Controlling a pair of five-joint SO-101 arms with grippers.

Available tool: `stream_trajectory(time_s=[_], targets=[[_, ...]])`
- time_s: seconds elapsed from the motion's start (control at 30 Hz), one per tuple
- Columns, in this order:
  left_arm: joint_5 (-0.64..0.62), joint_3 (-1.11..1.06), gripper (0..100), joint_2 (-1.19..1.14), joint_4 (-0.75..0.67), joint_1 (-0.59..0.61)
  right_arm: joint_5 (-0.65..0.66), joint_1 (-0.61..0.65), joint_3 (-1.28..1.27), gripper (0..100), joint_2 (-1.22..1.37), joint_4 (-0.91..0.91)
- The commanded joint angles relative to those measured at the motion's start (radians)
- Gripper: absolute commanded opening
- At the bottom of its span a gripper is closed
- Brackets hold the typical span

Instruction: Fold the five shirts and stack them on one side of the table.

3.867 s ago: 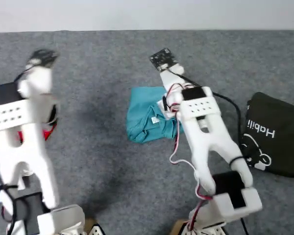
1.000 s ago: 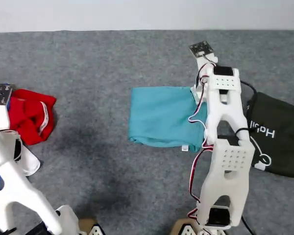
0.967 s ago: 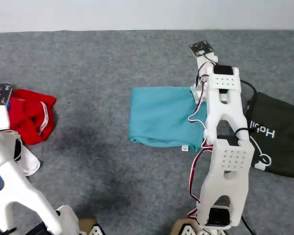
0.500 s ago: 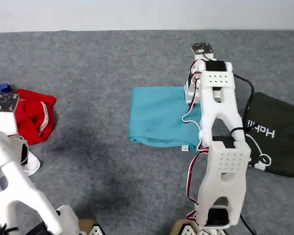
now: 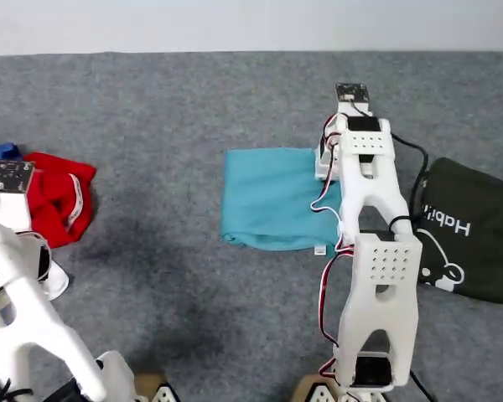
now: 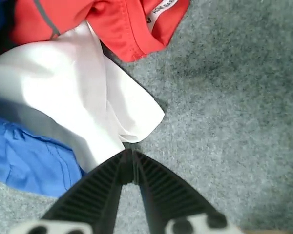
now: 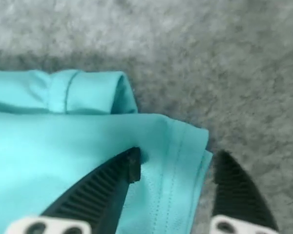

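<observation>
Right gripper at the teal shirt's corner
Our right gripper is wide open and empty, 1 finger over the teal shirt mid-table, the other over the carpet past its hem. We should drop low and pinch the whole hem. Our left gripper, closed and empty, hangs by the white shirt.

— What sort of place is this?

— It looks like a robotics lab bench. The left arm and the right arm, both white plastic, stand side by side. Loose wires loop along the right one, and a bare circuit board sits at its tip.

— And the surroundings?

— The tabletop is covered in grey felt, and a plain white wall runs across the top of the frame.
</observation>
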State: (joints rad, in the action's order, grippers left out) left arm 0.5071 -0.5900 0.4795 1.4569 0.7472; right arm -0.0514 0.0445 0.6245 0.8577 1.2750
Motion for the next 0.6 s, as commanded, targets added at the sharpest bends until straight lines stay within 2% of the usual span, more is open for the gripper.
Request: stream_trajectory(time_s=[0.0, 0.13, 0.27, 0.4, 0.57], targets=[[0.005, 0.004, 1, 0.031, -0.017, 0.003, -0.012, 0.015, 0.052, 9.7, -0.002, -0.008], [0.008, 0.004, 1, 0.031, -0.017, 0.003, -0.008, 0.015, 0.121, 0.8, -0.004, 0.027], [0.009, 0.007, 1, 0.031, -0.017, 0.003, -0.005, 0.021, 0.227, 1.0, -0.004, 0.097], [0.009, 0.004, 1, 0.031, -0.034, 0.003, 0.074, 0.070, 0.342, 1.0, -0.004, 0.150], [0.009, 0.004, 1, 0.029, -0.046, 0.002, 0.115, 0.128, 0.414, 1.0, 0.013, 0.119]])
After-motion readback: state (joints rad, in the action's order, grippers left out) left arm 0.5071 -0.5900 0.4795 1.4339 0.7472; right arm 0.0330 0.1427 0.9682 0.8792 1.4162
